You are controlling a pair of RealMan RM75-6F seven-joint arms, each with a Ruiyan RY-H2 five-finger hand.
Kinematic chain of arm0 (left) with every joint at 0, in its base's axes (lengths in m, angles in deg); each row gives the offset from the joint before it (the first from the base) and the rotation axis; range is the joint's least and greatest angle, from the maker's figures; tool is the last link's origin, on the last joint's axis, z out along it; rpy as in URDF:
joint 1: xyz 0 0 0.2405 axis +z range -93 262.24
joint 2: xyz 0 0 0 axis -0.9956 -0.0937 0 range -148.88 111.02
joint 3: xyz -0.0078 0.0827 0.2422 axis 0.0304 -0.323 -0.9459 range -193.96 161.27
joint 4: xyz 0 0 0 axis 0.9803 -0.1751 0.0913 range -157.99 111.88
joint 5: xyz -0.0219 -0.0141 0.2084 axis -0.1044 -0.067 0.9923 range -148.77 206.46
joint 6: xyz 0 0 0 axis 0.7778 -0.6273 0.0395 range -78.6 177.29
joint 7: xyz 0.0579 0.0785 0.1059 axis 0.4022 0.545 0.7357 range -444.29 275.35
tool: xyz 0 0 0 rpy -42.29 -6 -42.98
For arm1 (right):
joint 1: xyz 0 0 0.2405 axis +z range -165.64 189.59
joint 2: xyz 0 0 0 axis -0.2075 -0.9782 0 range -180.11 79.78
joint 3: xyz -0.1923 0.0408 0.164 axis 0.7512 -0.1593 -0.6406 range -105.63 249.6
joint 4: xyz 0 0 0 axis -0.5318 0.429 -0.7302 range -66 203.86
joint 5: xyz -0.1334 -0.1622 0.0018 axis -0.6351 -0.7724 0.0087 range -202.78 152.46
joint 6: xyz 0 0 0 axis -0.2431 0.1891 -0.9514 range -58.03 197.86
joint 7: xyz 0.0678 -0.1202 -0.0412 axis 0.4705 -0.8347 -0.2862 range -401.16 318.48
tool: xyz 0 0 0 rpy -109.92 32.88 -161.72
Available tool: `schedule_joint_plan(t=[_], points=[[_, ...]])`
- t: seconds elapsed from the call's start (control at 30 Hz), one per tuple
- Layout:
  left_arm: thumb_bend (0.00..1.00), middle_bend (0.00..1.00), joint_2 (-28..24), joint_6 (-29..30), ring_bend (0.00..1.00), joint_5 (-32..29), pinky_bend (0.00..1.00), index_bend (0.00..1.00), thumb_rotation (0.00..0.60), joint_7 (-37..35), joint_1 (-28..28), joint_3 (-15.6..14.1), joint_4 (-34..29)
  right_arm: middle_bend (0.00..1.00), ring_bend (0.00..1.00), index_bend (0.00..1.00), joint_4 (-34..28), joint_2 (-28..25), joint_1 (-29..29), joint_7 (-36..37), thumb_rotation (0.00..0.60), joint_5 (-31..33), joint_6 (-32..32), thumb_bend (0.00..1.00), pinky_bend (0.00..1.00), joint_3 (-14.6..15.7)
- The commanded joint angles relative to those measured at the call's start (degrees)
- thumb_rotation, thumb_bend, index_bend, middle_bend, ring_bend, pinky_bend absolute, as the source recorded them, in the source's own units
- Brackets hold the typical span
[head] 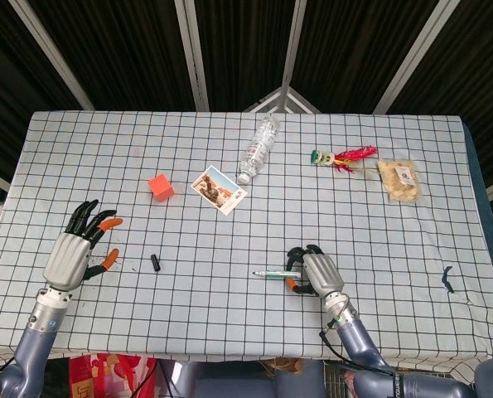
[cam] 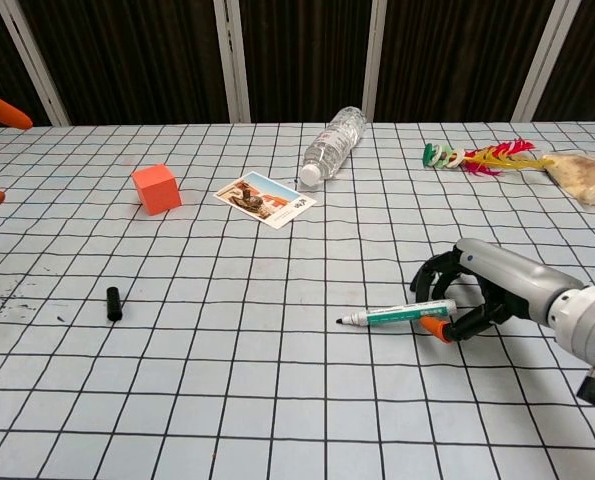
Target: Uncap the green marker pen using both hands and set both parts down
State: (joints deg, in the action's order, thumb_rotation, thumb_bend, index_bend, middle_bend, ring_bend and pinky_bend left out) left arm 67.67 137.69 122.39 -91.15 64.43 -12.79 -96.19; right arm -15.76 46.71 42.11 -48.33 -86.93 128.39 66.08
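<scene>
On the checked table (head: pixel 229 274), the cap (head: pixel 155 262) lies alone beside the spread, empty left hand (head: pixel 70 254), while the right hand (head: pixel 316 274) pinches the uncapped marker (cam: pixel 395 316) low, apparently touching down, release remaining.

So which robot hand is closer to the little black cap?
The left hand. It is open, a little to the left of the black cap on the table. The right hand is far off on the other side, holding the green marker.
</scene>
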Motion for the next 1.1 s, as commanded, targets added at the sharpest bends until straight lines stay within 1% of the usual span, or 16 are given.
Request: schedule_joint_plan(t=[0.03, 0.1, 0.17, 0.23, 0.3, 0.4, 0.53, 0.63, 0.77, 0.9, 1.0, 1.1], points=[[0.46, 0.18, -0.2, 0.1, 0.00, 0.0, 0.01, 0.27, 0.600, 0.1, 0.0, 0.2, -0.3, 0.22, 0.15, 0.50, -0.6, -2.0, 1.0, -3.6, 0.600, 1.5, -2.7, 0.69, 0.09, 0.9], [0.46, 0.18, -0.4, 0.1, 0.00, 0.2, 0.01, 0.27, 0.600, 0.4, -0.1, 0.2, -0.3, 0.18, 0.12, 0.34, -2.8, -4.8, 2.4, -8.8, 0.600, 4.8, -5.4, 0.69, 0.07, 1.6], [0.46, 0.18, -0.5, 0.0, 0.00, 0.2, 0.01, 0.27, 0.600, 0.7, -0.1, 0.2, -0.2, 0.16, 0.11, 0.26, -4.8, -6.4, 3.2, -11.6, 0.600, 7.2, -6.2, 0.66, 0.06, 1.5], [0.46, 0.18, -0.7, 0.2, 0.00, 0.3, 0.01, 0.27, 0.600, 1.0, 0.0, 0.3, -0.2, 0.15, 0.11, 0.19, -6.9, -7.8, 3.5, -13.4, 0.600, 9.3, -6.0, 0.62, 0.06, 1.4], [0.46, 0.17, -0.9, 0.3, 0.00, 0.1, 0.01, 0.27, 0.600, 0.8, 0.0, 0.5, -0.5, 0.14, 0.11, 0.12, -8.1, -8.6, 3.8, -14.6, 0.600, 10.4, -5.5, 0.55, 0.06, 1.2], [0.45, 0.17, -1.5, 0.6, 0.00, 0.0, 0.01, 0.27, 0.600, 0.9, 0.1, 0.8, -1.1, 0.13, 0.11, 0.06, -10.5, -10.0, 4.4, -17.9, 0.600, 13.2, -4.6, 0.46, 0.06, 1.4], [0.45, 0.16, -2.9, 1.2, 0.00, 0.2, 0.01, 0.27, 0.600, 1.5, 0.4, 1.1, -2.0, 0.13, 0.11, 0.06, -13.6, -11.6, 4.6, -19.6, 0.600, 14.6, -2.5, 0.44, 0.06, 1.2], [0.46, 0.16, -4.8, 2.2, 0.00, 0.3, 0.01, 0.27, 0.600, 2.2, 0.6, 1.7, -2.7, 0.13, 0.11, 0.06, -17.1, -15.0, 3.3, -17.5, 0.600, 12.2, -0.5, 0.44, 0.06, 0.8], [0.45, 0.15, -8.5, 3.7, 0.00, -0.9, 0.01, 0.27, 0.600, 2.0, 1.6, 3.1, -3.5, 0.13, 0.11, 0.06, -21.2, -21.2, 0.3, -13.6, 0.600, 6.7, 3.4, 0.44, 0.06, 0.7], [0.45, 0.15, -13.2, 3.5, 0.00, -3.1, 0.01, 0.27, 0.600, 1.5, 3.2, 3.5, -3.9, 0.13, 0.11, 0.06, -23.8, -28.1, -3.4, -8.6, 0.600, 1.0, 6.2, 0.44, 0.06, 2.2], [0.45, 0.14, -15.8, 3.2, 0.00, -3.7, 0.01, 0.27, 0.600, 0.7, 4.2, 3.1, -2.9, 0.13, 0.13, 0.08, -24.1, -32.5, -6.2, -4.9, 0.600, -3.5, 8.4, 0.44, 0.06, 3.6], [0.45, 0.13, -17.5, 2.3, 0.00, -4.0, 0.01, 0.26, 0.600, -0.8, 5.1, 2.2, -0.6, 0.13, 0.14, 0.10, -21.7, -35.5, -9.4, -2.7, 0.600, -9.8, 12.8, 0.44, 0.06, 5.4]])
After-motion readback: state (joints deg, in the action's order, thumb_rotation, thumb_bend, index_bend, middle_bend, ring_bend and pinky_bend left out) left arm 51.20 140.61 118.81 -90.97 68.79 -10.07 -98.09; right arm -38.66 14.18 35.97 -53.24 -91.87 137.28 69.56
